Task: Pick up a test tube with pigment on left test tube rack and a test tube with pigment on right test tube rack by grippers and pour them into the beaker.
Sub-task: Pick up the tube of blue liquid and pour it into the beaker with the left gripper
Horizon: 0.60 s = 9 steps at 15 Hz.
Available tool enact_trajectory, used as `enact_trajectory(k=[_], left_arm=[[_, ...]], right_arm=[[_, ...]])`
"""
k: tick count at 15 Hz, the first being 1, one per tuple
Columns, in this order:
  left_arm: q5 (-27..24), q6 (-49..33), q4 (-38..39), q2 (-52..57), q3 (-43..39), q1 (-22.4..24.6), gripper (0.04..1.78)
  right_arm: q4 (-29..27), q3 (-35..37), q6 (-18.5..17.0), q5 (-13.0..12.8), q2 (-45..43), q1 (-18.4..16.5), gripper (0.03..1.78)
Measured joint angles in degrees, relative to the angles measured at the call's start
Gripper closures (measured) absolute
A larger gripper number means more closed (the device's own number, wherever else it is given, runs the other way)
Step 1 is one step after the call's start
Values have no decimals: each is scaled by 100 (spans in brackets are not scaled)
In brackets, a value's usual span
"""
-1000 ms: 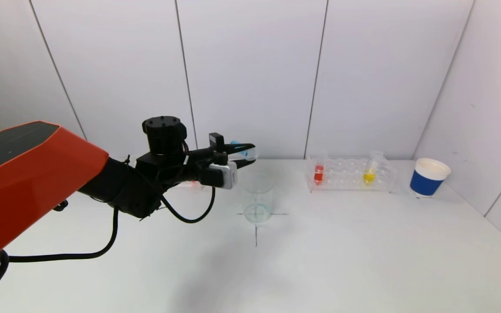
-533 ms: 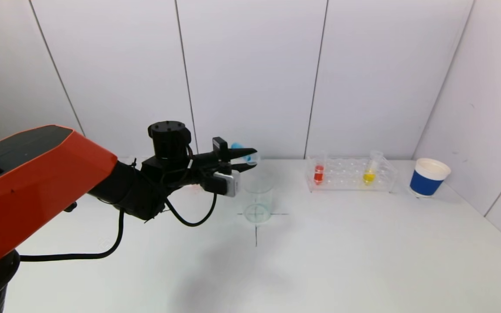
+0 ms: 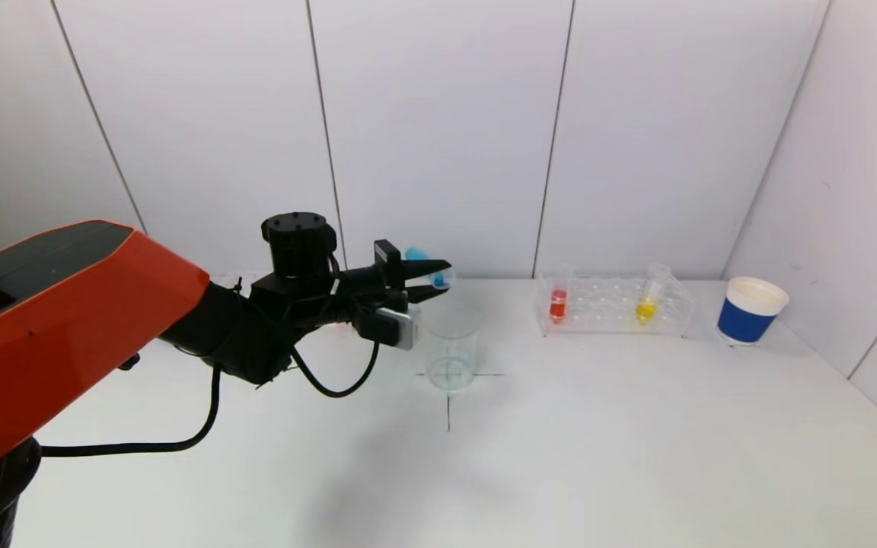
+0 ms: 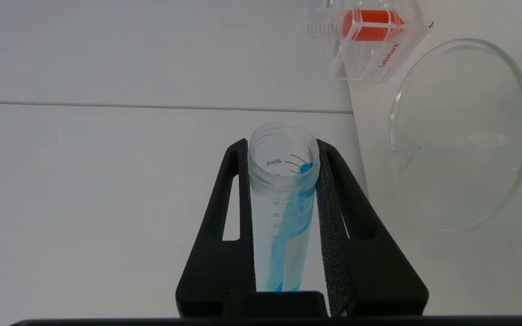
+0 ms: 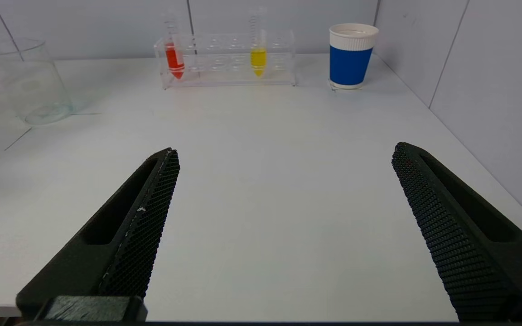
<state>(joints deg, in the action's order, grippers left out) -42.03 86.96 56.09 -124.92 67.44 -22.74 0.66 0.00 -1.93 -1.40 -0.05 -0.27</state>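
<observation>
Tube axis: the test tube point(image 4: 283, 213) with blue pigment lies nearly level, its long axis across the left gripper's fingers; its open mouth points to the front, toward the head camera; its blue-tipped closed end points toward the back wall, behind the jaws
Pigment: a blue streak runs along the inside wall of the tube and reaches close to the mouth; it is not seen leaving the tube
Change: since a second ago the left arm has come forward and lower, so the gripper now sits closer over the beaker point(image 3: 451, 346); in the last half second it has barely shifted; the right rack and cup have stayed put
Tube and jaws: the tube is clamped between the two jaws, one on each side of its body; its threaded mouth sticks out in front of the jaws
Tube place: held in the air above the table point(image 3: 598, 426), just over the near-left rim of the beaker; the mouth is beside the beaker opening rather than squarely above it in the left wrist view
Beaker: upright on a cross mark; clear glass
Right rack point(image 3: 612, 306): well apart on the right; holds a red tube point(image 3: 558, 302) and a yellow tube point(image 3: 645, 307), both upright
Left rack point(image 4: 369, 43): seen past the beaker from the right wrist; holds a red-filled tube
Cup point(image 3: 751, 310): blue and white, right of the right rack
Right gripper point(image 5: 283, 194): well above the near table; jaws wide apart, holding nothing
</observation>
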Motion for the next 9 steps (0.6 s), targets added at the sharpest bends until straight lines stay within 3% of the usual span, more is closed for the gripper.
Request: enact_trajectory(k=[9], left_arm=[[2, 411, -50, -28, 78, 30, 139]], right_arm=[[2, 0, 0, 2, 0, 0, 10]])
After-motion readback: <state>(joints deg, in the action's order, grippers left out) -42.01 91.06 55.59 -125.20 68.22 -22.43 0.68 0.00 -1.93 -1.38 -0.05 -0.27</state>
